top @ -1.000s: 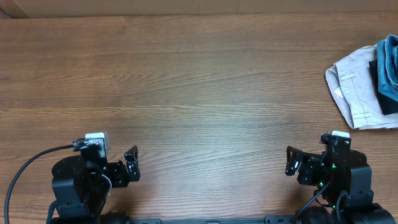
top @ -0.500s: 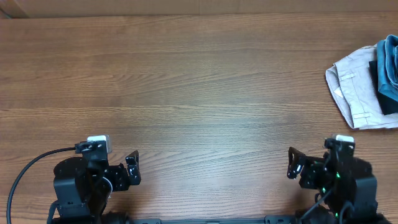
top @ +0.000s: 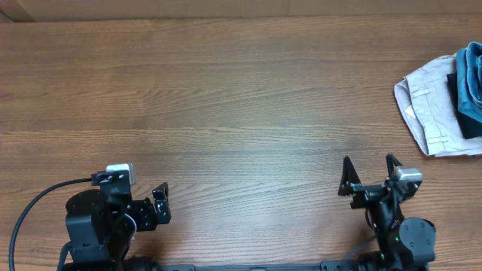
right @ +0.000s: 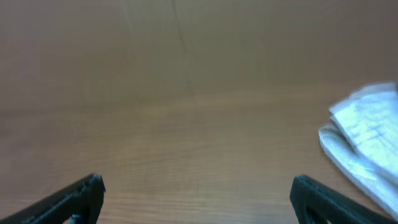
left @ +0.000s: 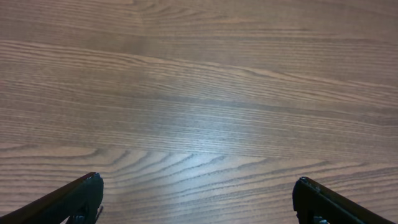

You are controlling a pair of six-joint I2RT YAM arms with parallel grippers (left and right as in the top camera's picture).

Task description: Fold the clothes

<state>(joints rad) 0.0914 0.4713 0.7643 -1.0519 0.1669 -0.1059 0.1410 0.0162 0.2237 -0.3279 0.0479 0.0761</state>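
At the table's far right edge lies a pile of clothes: a folded off-white garment (top: 423, 98) with blue fabric (top: 471, 71) on top, cut off by the frame, so I cannot tell which garment the blue one is. The right wrist view shows the off-white garment (right: 364, 140) blurred at the right. My left gripper (top: 161, 202) is held well above the table near the front edge, open over bare wood (left: 198, 186). My right gripper (top: 368, 172) stands near the front right, tilted up and open with nothing between its fingers (right: 198, 186). It is well short of the pile.
The wooden table (top: 226, 98) stretches between the arms and the back edge. A black cable (top: 34, 202) runs from the left arm off the front left.
The right arm has turned and raised its gripper, so the fingers now point toward the far side. The left arm has hardly moved. Both grippers stay open.
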